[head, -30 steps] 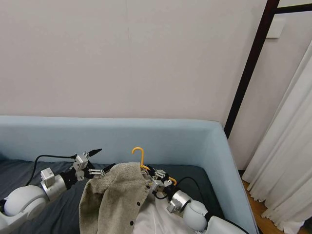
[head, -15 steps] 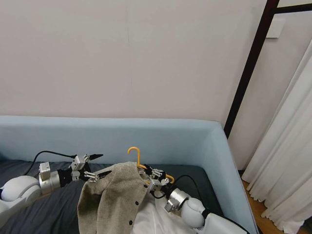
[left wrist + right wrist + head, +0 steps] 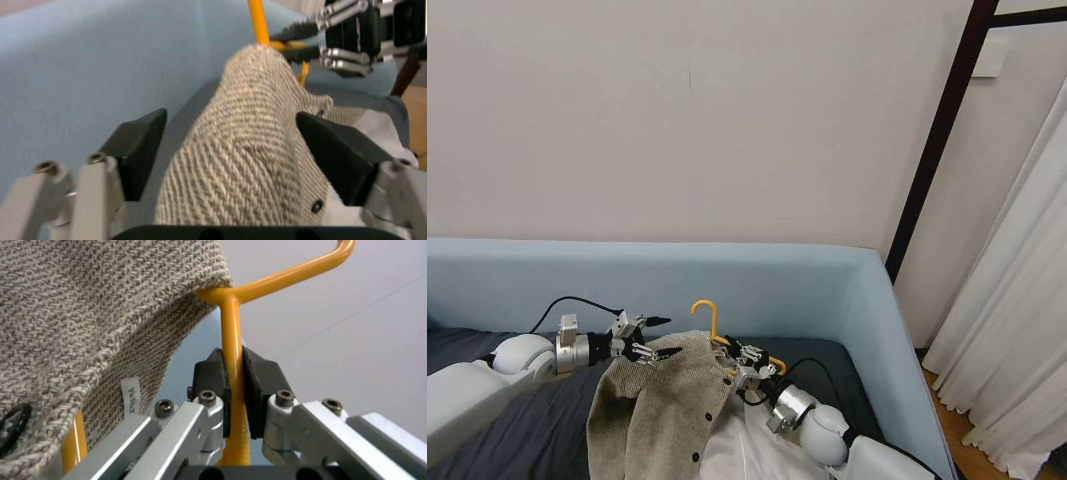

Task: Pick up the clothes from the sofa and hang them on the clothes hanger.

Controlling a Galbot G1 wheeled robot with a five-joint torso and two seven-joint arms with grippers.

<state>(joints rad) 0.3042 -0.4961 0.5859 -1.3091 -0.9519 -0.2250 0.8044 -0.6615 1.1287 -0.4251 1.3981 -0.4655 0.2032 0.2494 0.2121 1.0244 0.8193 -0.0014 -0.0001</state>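
The left arm reaches in over the dark seat cushion (image 3: 517,425) of the light blue sofa (image 3: 757,275). The left gripper (image 3: 649,340) sits at the shoulder of the beige knit cardigan (image 3: 662,400). Its fingers stand wide apart; the left wrist view shows the black pads (image 3: 137,150) on either side of the knit fold, with a gap at each side, so nothing is pinched. The cardigan is draped over the orange hanger (image 3: 707,315), raised above the seat, with its buttoned front hanging down towards the cushion. The hanger's hook and its right half stick out of the collar. Just to the right, the right gripper (image 3: 745,368) comes up from below. Its fingers are closed tight on the hanger's bar, just under the hook's bend, as the right wrist view shows. A white cloth (image 3: 747,450) lies beneath the right arm, beside the cardigan's hem.
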